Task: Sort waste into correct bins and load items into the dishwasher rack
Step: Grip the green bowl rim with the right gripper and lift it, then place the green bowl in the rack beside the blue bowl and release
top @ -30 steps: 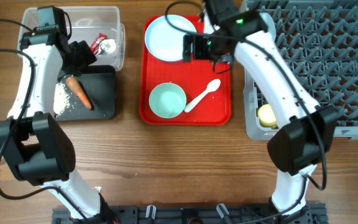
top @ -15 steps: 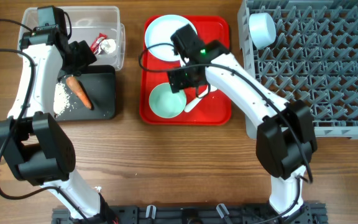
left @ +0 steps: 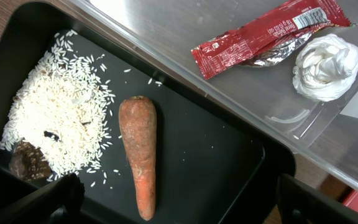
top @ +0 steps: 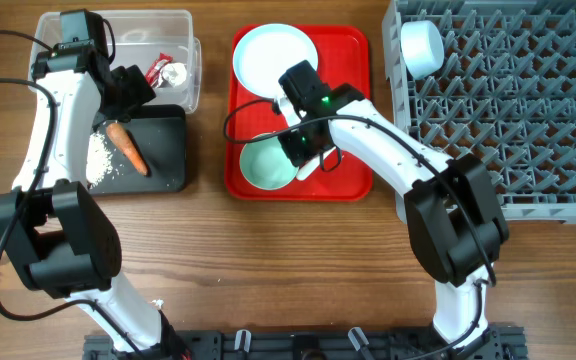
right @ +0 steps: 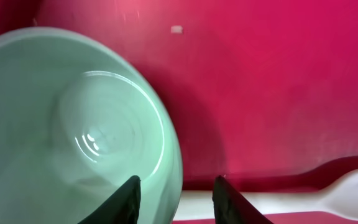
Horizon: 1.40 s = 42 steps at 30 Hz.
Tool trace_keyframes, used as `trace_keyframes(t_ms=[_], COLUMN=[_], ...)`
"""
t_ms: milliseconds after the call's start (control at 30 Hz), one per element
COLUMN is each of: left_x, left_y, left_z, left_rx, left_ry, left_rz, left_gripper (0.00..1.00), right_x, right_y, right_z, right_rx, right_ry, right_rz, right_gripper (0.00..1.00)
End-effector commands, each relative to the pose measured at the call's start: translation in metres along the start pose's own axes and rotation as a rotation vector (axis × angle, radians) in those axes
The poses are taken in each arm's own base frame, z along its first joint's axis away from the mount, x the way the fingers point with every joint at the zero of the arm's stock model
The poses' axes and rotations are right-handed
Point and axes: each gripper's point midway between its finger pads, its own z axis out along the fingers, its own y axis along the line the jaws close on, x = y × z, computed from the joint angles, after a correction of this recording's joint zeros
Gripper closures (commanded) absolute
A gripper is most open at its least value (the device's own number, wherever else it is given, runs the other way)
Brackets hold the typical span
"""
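Right arm is stretched across to the red tray [top: 353,62] at the middle of the table [top: 268,260]. The right claw [right: 179,202] is low over the near half of that tray, at the right-hand rim of the green bowl [right: 73,137]. It is closing, fingers still apart. One fingertip [right: 128,198] is over the inside of the bowl and the other over the outside, with the rim running between them. Cannot tell whether either finger touches the bowl. Nothing is gripped.

The green bowl stands upright and empty on the near left part of the red tray. The white spoon [right: 353,186] lies on the tray just to the right of it. From above, most of the spoon is hidden under the claw. The white plate [top: 276,55] lies flat on the far half of the tray.

The dish rack [top: 508,110] is grey and stands at the far right. A white cup [top: 420,45] sits in its far left corner; its tilt is unclear.

The left claw [left: 179,208] hovers at the far left of the table, fingers wide apart, holding nothing. Below it is the black tray [left: 216,162]. The carrot [left: 140,155] lies in it, and the rice [left: 55,118] is spread to the carrot's left, a few stray grains close by. The clear bin [left: 166,25] stands against the far side of the black tray. It holds a red wrapper [left: 260,37] with a crumpled white tissue [left: 327,65] touching it on the right.
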Motion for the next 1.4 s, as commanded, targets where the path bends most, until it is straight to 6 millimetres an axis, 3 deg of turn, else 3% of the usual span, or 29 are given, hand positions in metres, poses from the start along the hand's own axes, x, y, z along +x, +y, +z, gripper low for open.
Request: trace_keyframes(t_ms=[0,67,167,300,367,500,600,700,833,933,1033,1167,1367], left_x=[-0.005,-0.005,-0.005,-0.005,-0.005,-0.005,-0.005,-0.005,-0.005,-0.005,-0.005,-0.005,-0.005], left_y=[-0.003,-0.003,-0.003,-0.003,-0.003,-0.003,-0.003,-0.003,-0.003,-0.003,-0.003,-0.003,-0.003], left_z=[-0.011,-0.011,-0.011,-0.011,-0.011,-0.011,-0.011,-0.011,-0.011,-0.011,-0.011,-0.011,-0.011], left_rx=[0.018,0.018,0.018,0.018,0.018,0.018,0.018,0.018,0.018,0.018,0.018,0.018,0.018], left_ry=[-0.025,-0.025,-0.025,-0.026,-0.025,-0.025,-0.026,-0.025,-0.025,-0.026,-0.026,-0.025,-0.025], left_rz=[-0.011,-0.011,-0.011,-0.011,-0.011,-0.011,-0.011,-0.011,-0.011,-0.011,-0.011,-0.011,-0.011], left_gripper=[0.0,0.0,0.0,0.0,0.0,0.0,0.0,0.0,0.0,0.0,0.0,0.0,0.0], right_x=[0.009,0.01,0.009,0.0,-0.012,-0.042,-0.062,-0.064,-0.046,-0.011,0.023,0.064,0.08], right_y=[-0.004,-0.006,-0.007,-0.009,-0.012,-0.023,-0.039,-0.058,-0.111,-0.17,-0.211,-0.24,-0.258], right_z=[0.01,0.01,0.01,0.005,-0.007,-0.055,-0.112,-0.159,-0.218,-0.27,-0.306,-0.329,-0.335], right_rx=[-0.022,-0.021,-0.016,-0.016,-0.015,-0.012,0.002,0.045,0.24,0.518,0.747,1.025,1.274], right_ry=[0.026,0.029,0.026,-0.002,-0.041,-0.172,-0.31,-0.409,-0.499,-0.561,-0.592,-0.539,-0.381], right_rz=[-0.001,0.004,0.005,0.018,0.06,0.11,0.144,0.175,0.312,0.53,0.704,0.822,0.717], right_gripper=[0.66,0.7,0.96,0.96,0.96,0.96,0.96,0.96,0.96,0.96,0.95,0.96,0.96])
